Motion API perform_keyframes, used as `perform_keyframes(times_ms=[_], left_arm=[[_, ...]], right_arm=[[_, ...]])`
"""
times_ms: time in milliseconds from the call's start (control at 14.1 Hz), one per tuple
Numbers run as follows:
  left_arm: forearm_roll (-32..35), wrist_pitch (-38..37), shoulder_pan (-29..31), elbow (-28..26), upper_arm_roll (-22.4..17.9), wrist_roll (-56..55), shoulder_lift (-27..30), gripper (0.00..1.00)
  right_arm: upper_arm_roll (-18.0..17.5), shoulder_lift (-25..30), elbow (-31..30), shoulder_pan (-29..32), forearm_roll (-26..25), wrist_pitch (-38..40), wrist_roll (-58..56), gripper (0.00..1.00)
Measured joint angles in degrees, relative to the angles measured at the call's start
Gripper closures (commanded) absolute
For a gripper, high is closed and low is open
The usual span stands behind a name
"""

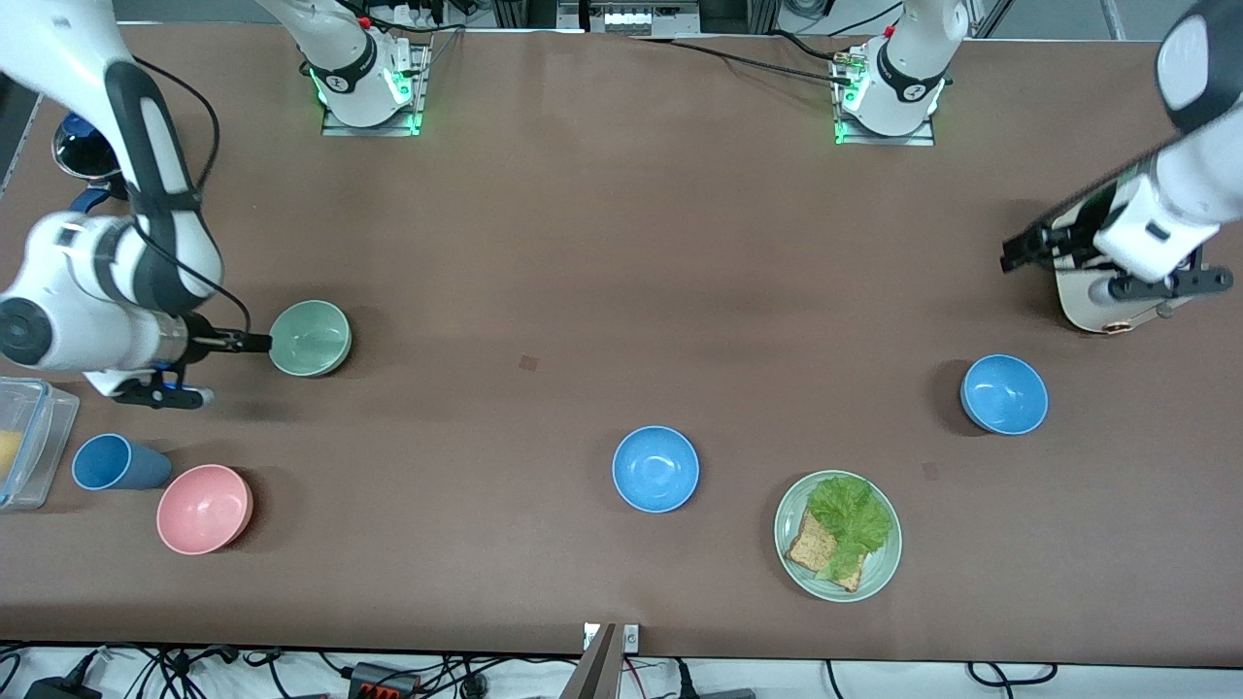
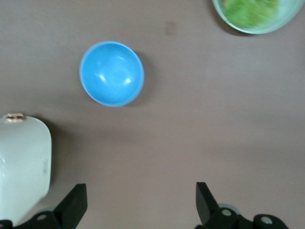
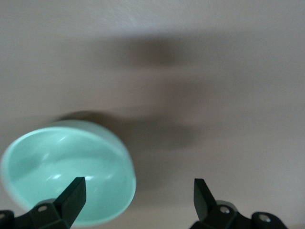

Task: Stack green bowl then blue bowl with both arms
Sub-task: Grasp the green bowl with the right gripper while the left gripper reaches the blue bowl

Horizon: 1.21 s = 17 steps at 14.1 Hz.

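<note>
Front view, right pincer [image 1: 260,342] at the green bowl [image 1: 311,338] rim toward the right arm's end of the tabletop [image 1: 583,243], left pincer [image 1: 1015,254] aloft behind the blue bowl [image 1: 1004,393]; left wrist view, left pincer [image 2: 141,202] spread, blue bowl [image 2: 112,73] apart from it; right wrist view, right pincer [image 3: 139,199] spread, one finger [image 3: 71,196] over the green bowl [image 3: 66,169].

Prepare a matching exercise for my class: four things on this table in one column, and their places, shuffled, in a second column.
1. green bowl
2. pink bowl
3. blue cup
4. lettuce

A. on the pale-green plate
B. beside the right gripper
C. beside the pink bowl
D. nearest the front camera at the right arm's end

Pairs: 1-B, 2-D, 3-C, 4-A
</note>
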<state>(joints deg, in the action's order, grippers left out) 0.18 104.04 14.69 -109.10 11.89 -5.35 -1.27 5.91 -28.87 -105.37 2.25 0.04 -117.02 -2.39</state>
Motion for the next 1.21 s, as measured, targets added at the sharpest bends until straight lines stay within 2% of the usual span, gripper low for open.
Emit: perform_keyframes(times_ms=[142,213,426,638,709,851,1064,1135,1206], left_arm=[[2.14,5.68,2.12,-0.03,-0.27,0.28,-5.71,0.00],[3.00,9.02,3.27,-0.03,-0.38,0.48,-8.66,0.00],[3.57,19.81,7.59,0.06,-0.59,5.17,-16.84,0.00],[3.85,28.15,9.72,0.18,-0.63,8.03,-22.65,0.00],[4.51,30.17,9.77,0.20,-0.63,8.05,-24.18,0.00],[6.43,33.23,9.77,0.26,-0.59,8.11,-26.86,0.00],[8.56,36.19,10.33,0.35,-0.61,10.32,-29.60,0.00],[8.63,36.87,10.57,0.38,-0.61,10.92,-30.22,0.03],[8.64,37.27,10.71,0.39,-0.61,11.31,-30.72,0.10]], right_arm=[[-0.01,-2.55,-0.75,0.23,0.00,-1.82,0.00,0.00],[-0.11,-3.21,-1.01,0.20,0.01,-1.92,0.00,0.06],[-0.47,-3.57,-1.59,0.13,0.02,-1.90,0.02,0.50],[-0.65,-3.57,-1.72,0.10,0.02,-1.82,0.02,0.96],[-0.66,-3.57,-1.75,0.09,0.02,-1.75,0.01,1.00],[-1.00,-3.54,-1.75,0.05,0.03,-1.19,-0.12,1.00],[-3.40,-2.42,-0.79,0.00,0.05,1.31,-0.24,1.00],[-4.87,-1.87,0.40,-0.02,0.15,3.05,-0.12,1.00],[-6.86,-1.58,2.23,-0.14,0.29,5.37,0.57,1.00]])
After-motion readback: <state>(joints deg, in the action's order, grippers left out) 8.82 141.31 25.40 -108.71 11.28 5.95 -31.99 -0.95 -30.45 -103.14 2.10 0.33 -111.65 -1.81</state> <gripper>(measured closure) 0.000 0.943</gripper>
